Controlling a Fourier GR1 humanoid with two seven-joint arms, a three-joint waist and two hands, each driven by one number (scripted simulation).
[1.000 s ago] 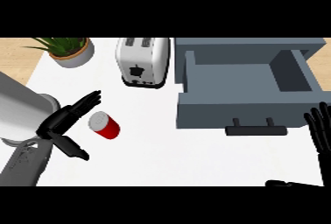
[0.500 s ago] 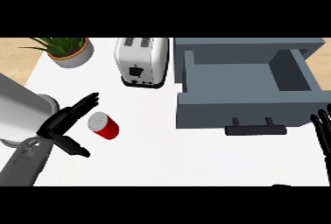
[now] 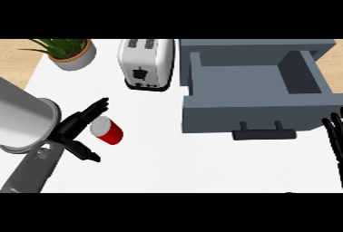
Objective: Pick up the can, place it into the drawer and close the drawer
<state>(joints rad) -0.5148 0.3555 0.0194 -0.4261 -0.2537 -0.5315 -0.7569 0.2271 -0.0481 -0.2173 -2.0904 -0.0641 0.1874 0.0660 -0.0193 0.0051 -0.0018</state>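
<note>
Where the white counter point(image 3: 201, 167) meets the view's left side, a red can point(image 3: 108, 130) stands upright, its silver top toward the upper left and its red body running down to the lower right, so its long axis looks diagonal. Just beside the can, on its left, is the left hand point(image 3: 77, 127), black, at the end of a grey forearm. Its fingers are straight and spread toward the upper right, alongside the can's silver end, and its thumb points toward the lower right; they are not curled round the can. At the right edge, the right hand point(image 3: 334, 138) shows only as straight fingers pointing up, resting. An open grey drawer point(image 3: 258, 113) sits at the upper right, its dark handle point(image 3: 264, 134) on the near front. A white toaster point(image 3: 146, 63) stands left of the drawer, a potted plant point(image 3: 69, 52) in the upper left corner, and a large silver pot point(image 3: 20, 118) at the left edge.
</note>
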